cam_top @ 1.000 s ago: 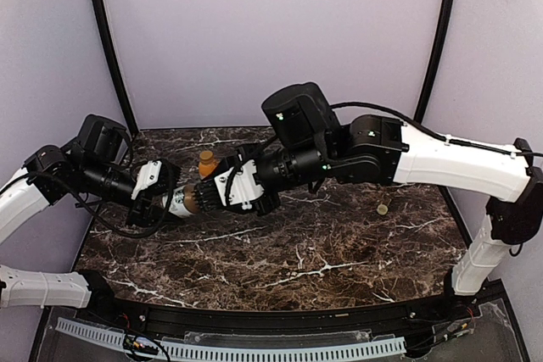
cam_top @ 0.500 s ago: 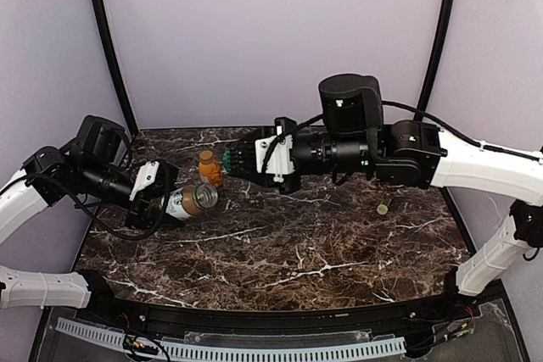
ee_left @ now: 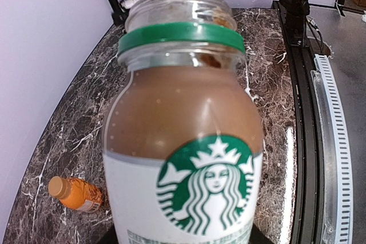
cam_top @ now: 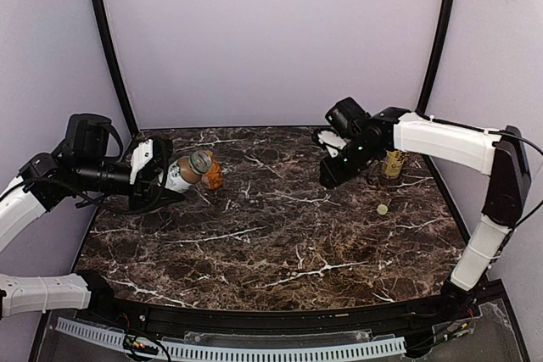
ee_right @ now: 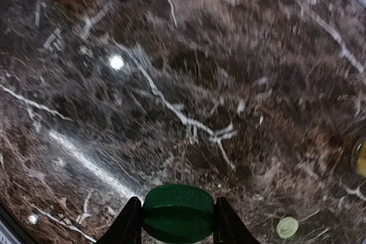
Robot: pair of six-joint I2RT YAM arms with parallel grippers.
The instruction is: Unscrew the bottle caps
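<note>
The left claw [cam_top: 158, 177] grips the uncapped coffee bottle [ee_left: 183, 141], tilted above the bench [cam_top: 280, 247], while the right claw [ee_right: 177, 224] pinches the dark green cap [ee_right: 178, 210] over the far right side.

Top view overlooks marble table [cam_top: 280, 243]; left wrist close on coffee bottle [ee_left: 183, 141]; right wrist looks past green cap [ee_right: 178, 212]; all share orange bottle [cam_top: 214, 175].

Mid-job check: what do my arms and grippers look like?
The left arm and right arm match: white shell links between bulky black cylindrical joints, with loose black cables running alongside. The left gripper and right gripper are black with white mounting parts; the right fingers are plain black and tapered.
</note>
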